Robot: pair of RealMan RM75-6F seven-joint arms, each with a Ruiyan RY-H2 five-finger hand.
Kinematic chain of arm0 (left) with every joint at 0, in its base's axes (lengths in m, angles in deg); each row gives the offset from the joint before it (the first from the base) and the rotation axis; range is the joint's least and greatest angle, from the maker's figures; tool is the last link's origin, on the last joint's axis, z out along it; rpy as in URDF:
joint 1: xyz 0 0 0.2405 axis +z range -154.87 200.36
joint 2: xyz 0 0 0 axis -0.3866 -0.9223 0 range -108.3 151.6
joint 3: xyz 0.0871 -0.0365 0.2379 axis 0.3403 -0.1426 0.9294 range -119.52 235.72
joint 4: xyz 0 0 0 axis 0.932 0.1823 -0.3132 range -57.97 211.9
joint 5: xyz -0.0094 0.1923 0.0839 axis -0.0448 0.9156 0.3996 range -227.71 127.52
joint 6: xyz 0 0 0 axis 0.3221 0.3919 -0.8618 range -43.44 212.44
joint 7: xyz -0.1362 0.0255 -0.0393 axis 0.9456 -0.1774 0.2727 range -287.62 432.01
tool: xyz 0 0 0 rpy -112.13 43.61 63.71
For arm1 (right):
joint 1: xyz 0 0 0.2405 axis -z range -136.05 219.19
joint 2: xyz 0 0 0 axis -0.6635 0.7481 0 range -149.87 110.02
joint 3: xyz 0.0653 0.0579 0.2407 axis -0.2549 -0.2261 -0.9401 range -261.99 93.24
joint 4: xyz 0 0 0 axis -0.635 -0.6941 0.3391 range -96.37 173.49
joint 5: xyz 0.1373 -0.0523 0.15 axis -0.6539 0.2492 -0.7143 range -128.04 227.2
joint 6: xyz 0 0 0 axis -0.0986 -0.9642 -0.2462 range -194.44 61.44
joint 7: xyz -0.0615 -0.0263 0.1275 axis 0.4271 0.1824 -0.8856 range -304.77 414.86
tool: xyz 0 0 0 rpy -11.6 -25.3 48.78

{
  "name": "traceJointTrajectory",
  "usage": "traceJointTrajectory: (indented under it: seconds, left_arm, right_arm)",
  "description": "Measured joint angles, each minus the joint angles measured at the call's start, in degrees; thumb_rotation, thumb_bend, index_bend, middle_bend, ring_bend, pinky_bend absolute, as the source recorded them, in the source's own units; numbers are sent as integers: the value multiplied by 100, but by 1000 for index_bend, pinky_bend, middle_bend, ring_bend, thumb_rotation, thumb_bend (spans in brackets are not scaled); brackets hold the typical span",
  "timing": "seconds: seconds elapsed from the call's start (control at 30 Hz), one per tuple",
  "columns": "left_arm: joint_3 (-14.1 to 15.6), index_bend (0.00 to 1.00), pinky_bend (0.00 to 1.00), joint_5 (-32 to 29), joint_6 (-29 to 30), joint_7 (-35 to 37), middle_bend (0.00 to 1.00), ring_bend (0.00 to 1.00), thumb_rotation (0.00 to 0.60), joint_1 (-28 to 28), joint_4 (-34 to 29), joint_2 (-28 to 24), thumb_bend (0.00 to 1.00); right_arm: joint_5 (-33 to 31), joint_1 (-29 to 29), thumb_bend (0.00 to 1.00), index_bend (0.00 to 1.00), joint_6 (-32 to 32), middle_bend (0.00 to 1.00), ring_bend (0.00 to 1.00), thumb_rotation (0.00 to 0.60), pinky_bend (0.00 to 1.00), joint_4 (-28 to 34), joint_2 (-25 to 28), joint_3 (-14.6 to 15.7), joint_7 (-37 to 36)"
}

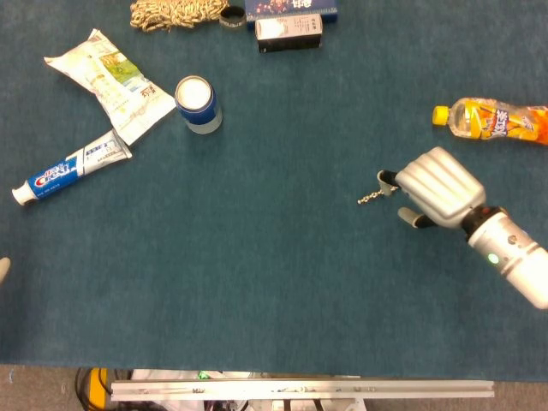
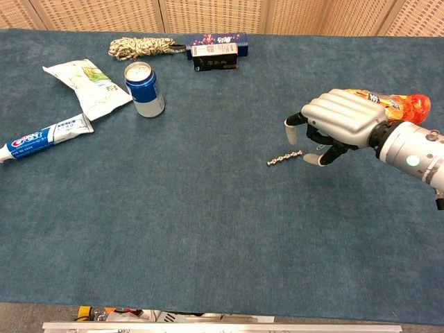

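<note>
Bright, even overhead light; soft faint shadows, sharp focus, no glare.

a short silvery bead chain (image 2: 284,159) is seen stretched out in a nearly straight line, lying flat on the blue worktop (image 2: 208,208). its far end is just beside the curled fingertips (image 2: 294,121) of the right robot hand (image 2: 340,125).
</note>
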State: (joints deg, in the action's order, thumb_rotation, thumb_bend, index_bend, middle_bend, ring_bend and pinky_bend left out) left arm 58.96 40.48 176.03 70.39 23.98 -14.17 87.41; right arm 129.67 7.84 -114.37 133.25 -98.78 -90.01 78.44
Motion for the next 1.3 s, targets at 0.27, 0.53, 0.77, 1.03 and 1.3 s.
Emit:
traceJointTrajectory:
  seconds: [0.27, 0.53, 0.77, 1.03, 1.3]
  left_arm:
    - [-18, 0, 0, -43, -18, 21, 0, 0, 600, 3, 5, -9, 175]
    - [-28, 0, 0, -74, -57, 42, 0, 0, 600, -4, 20, -14, 175]
    - [-41, 0, 0, -106, -80, 85, 0, 0, 600, -9, 53, -19, 174]
    - [-50, 0, 0, -131, -90, 128, 0, 0, 600, -4, 99, -9, 175]
    - [-60, 0, 0, -144, -88, 172, 0, 0, 600, -1, 139, -5, 175]
  right_arm:
    - [-478, -304, 245, 479, 260, 965, 1000, 600, 1000, -451, -435, -19, 261]
    - [-867, -573, 242, 479, 413, 965, 1000, 600, 1000, -870, -844, -20, 425]
    - [-1125, -752, 242, 479, 492, 965, 1000, 600, 1000, -1141, -1133, 35, 564]
    - [-1291, -869, 242, 494, 464, 965, 1000, 600, 1000, -1267, -1296, 122, 639]
    - [-1392, -954, 243, 516, 427, 964, 1000, 600, 1000, -1382, -1417, 166, 655]
